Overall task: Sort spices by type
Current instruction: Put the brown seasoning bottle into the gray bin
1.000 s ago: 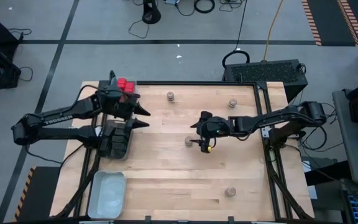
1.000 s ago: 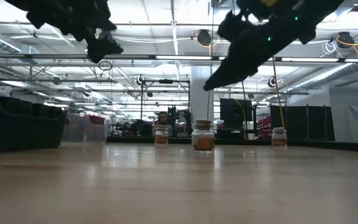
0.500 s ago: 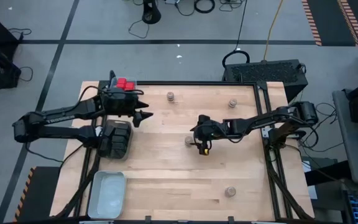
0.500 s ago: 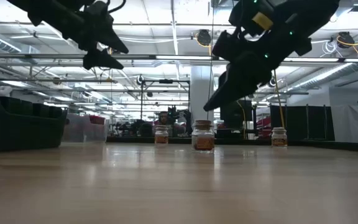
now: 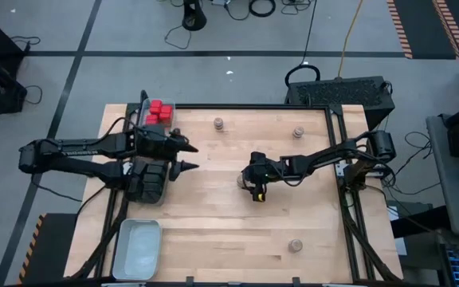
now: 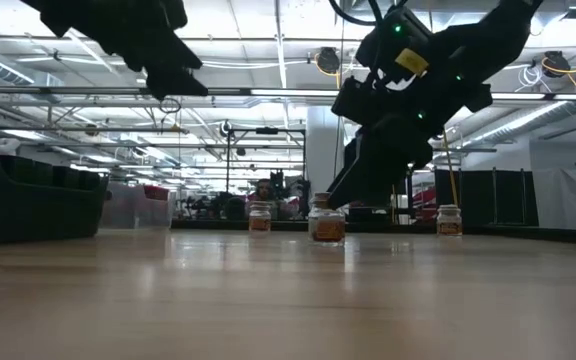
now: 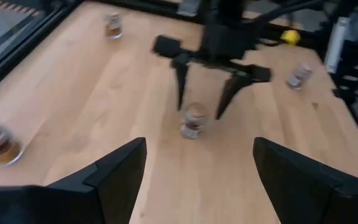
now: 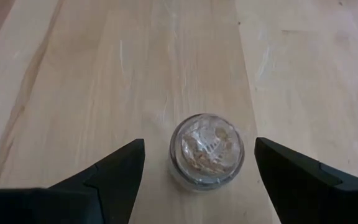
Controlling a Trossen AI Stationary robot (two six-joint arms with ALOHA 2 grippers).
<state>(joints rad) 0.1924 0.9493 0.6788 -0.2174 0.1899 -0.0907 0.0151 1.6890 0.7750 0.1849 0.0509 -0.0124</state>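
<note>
I see right claw (image 5: pixel 245 182) open, fingers either side of mid-table jar (image 8: pixel 206 150), not touching. Left claw (image 5: pixel 184 156) open, raised beside dark-tin tray (image 5: pixel 148 180).

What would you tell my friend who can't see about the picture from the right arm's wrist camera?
A small round clear glass jar of tan spice stands upright on the pale wooden table, seen from straight above. The right gripper hangs open over it, one dark finger on each side, neither touching the jar.
</note>
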